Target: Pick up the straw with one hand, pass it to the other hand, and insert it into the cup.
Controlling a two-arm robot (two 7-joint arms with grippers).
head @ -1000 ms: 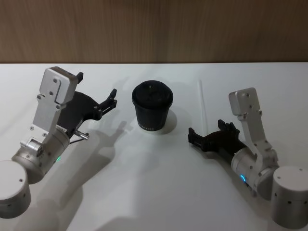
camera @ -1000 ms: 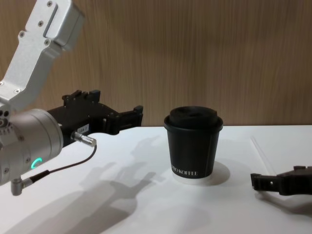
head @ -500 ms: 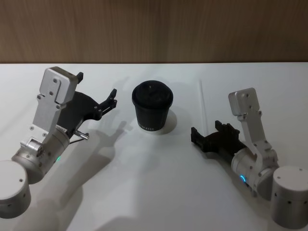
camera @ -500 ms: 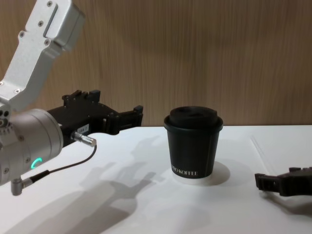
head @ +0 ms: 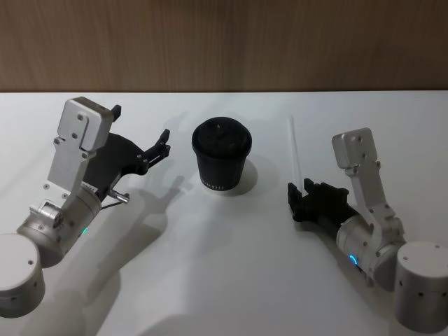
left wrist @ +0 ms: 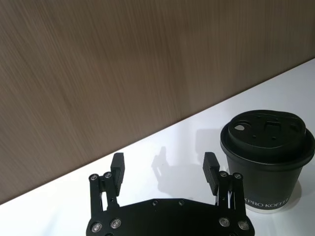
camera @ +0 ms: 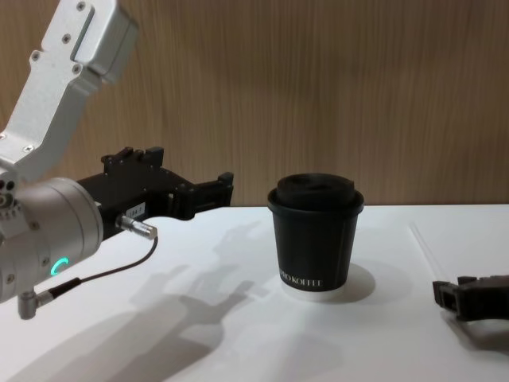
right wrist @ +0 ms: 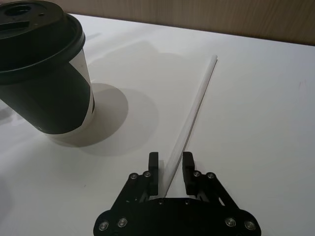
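The white straw (head: 295, 147) lies flat on the white table, right of the black lidded cup (head: 221, 157). My right gripper (head: 299, 194) is low at the straw's near end. In the right wrist view its two fingers have closed in on the straw (right wrist: 197, 103), which runs out from between them, with the gripper (right wrist: 170, 169) close around it. The cup (right wrist: 44, 78) stands upright to one side. My left gripper (head: 141, 124) hovers open, left of the cup, with nothing between its fingers (left wrist: 117, 163). The chest view has the cup (camera: 316, 239) at centre.
A brown wooden wall (head: 224, 42) runs along the table's far edge. The white table top (head: 210, 266) is bare in front of the cup and between the two arms. A thin cable (camera: 103, 274) hangs from the left wrist.
The right gripper has stayed at the straw's near end and its fingers have narrowed from wide open to close around the straw. The left arm and the cup have stayed still.
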